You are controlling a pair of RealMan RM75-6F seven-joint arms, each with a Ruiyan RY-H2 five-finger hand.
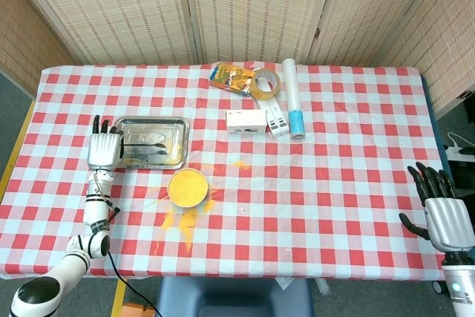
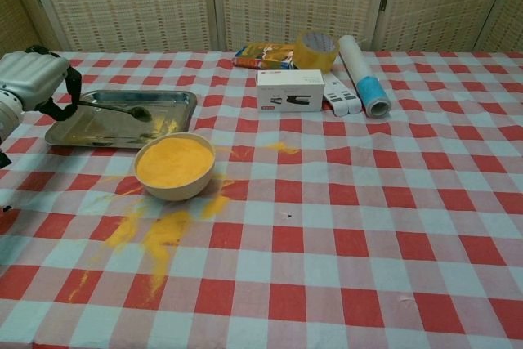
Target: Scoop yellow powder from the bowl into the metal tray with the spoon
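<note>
The cream bowl [image 1: 187,187] [image 2: 174,167], full of yellow powder, stands just in front of the metal tray [image 1: 169,133] [image 2: 102,127]. My left hand [image 1: 103,151] [image 2: 31,81] is at the tray's left end and grips the handle of the dark spoon [image 2: 122,109]. The spoon's tip is down inside the tray, and a little yellow powder lies on the tray floor beside it. My right hand [image 1: 446,214] hovers at the table's right edge, fingers spread and holding nothing; the chest view does not show it.
Spilled yellow powder [image 1: 182,219] [image 2: 155,234] streaks the cloth in front of the bowl, with a small patch [image 2: 280,147] to its right. At the back stand an orange packet [image 1: 231,77], a tape roll [image 1: 265,83], a white box [image 2: 289,90] and a white roll [image 2: 364,75].
</note>
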